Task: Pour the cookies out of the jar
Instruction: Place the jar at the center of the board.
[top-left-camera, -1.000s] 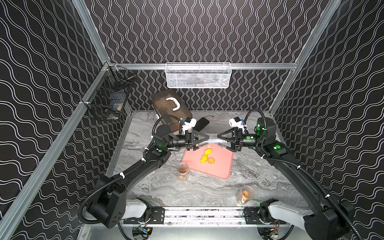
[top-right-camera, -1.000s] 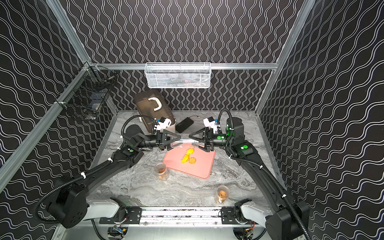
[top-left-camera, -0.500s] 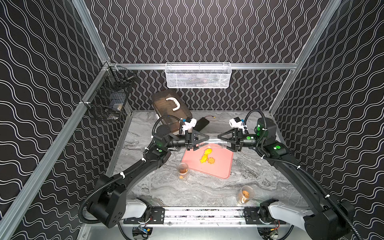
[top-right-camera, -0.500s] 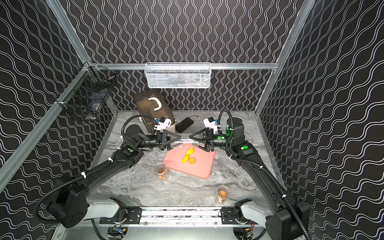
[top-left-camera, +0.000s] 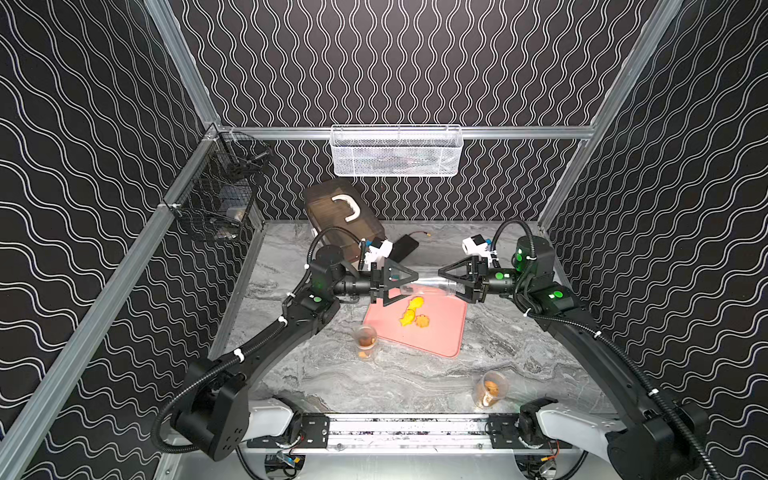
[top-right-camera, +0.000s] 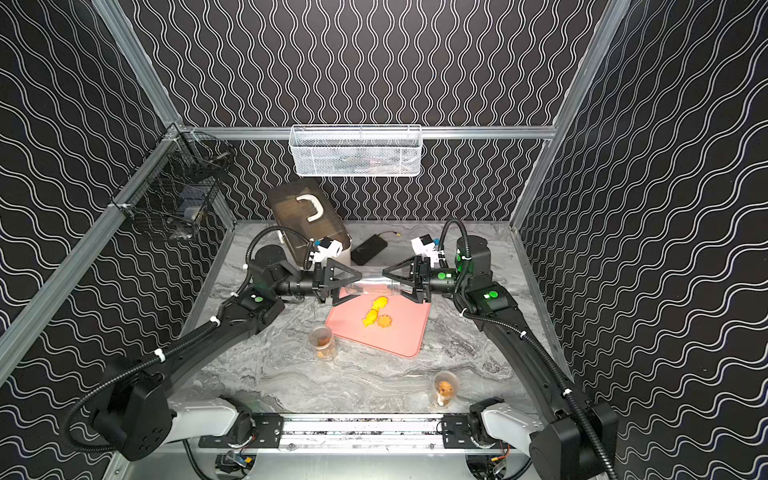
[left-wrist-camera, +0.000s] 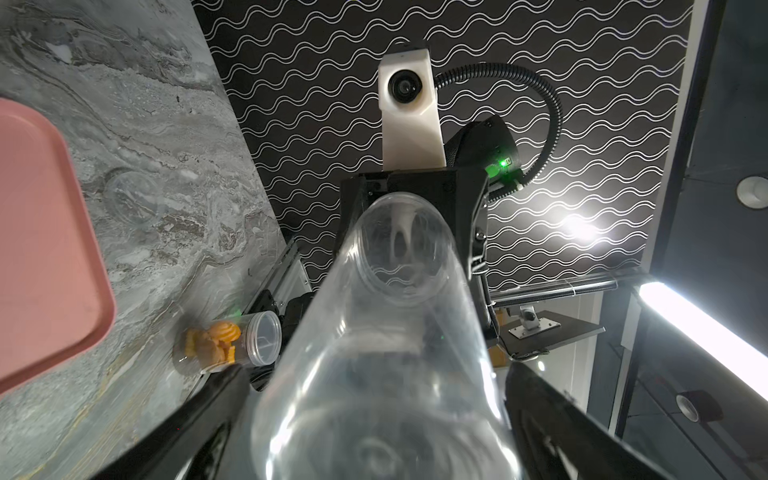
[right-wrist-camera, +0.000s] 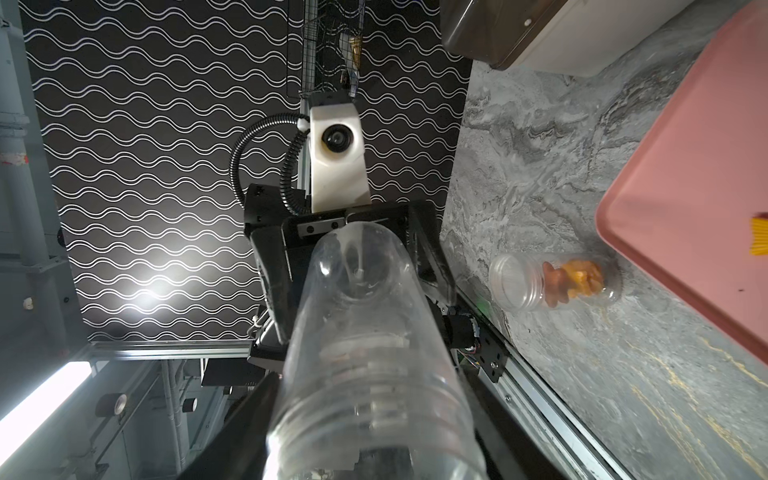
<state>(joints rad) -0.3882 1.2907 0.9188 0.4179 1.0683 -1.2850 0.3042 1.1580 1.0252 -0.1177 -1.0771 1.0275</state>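
A clear, empty jar (top-left-camera: 428, 286) (top-right-camera: 374, 286) hangs level above the pink tray (top-left-camera: 444, 332) (top-right-camera: 399, 336), spanning the gap between both grippers. My right gripper (top-left-camera: 451, 284) (right-wrist-camera: 374, 415) is shut on its threaded mouth end (right-wrist-camera: 374, 399). My left gripper (top-left-camera: 405, 286) (left-wrist-camera: 374, 415) is open, and the jar's base (left-wrist-camera: 382, 415) sits between its spread fingers (left-wrist-camera: 536, 407) with a little gap on each side. The cookies (top-left-camera: 411, 311) (top-right-camera: 376, 313), a few yellow-orange pieces, lie on the tray under the jar.
Two small clear jars holding orange pieces stand on the marble, one (top-left-camera: 365, 340) (right-wrist-camera: 552, 282) by the tray's near-left corner, one (top-left-camera: 490, 390) (left-wrist-camera: 232, 340) near the front rail. A brown box (top-left-camera: 340, 212) and a black flat device (top-left-camera: 403, 247) sit behind.
My left gripper's fingers have spread away from the jar's base. The right gripper has closed further on the mouth end. The jar and both arms stay where they were.
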